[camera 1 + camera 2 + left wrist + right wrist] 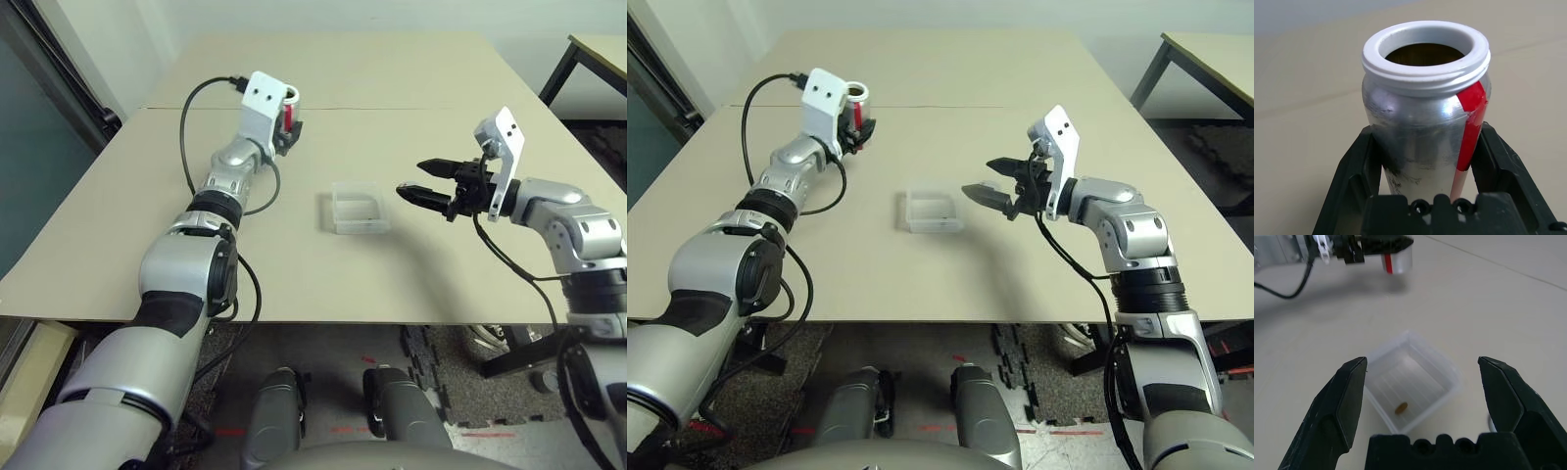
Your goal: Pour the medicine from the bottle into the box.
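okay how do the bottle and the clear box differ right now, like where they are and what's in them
The bottle is clamped in the left gripper, held upright above the table; the box lies on the table, ungripped, just ahead of the open right gripper.
The bottle is silver metal with a red stripe; the box is clear plastic.
The bottle's inside looks dark, contents unclear; the box holds one small brown pill.
Both are open at the top.

Even bright light, soft shadows, sharp focus.
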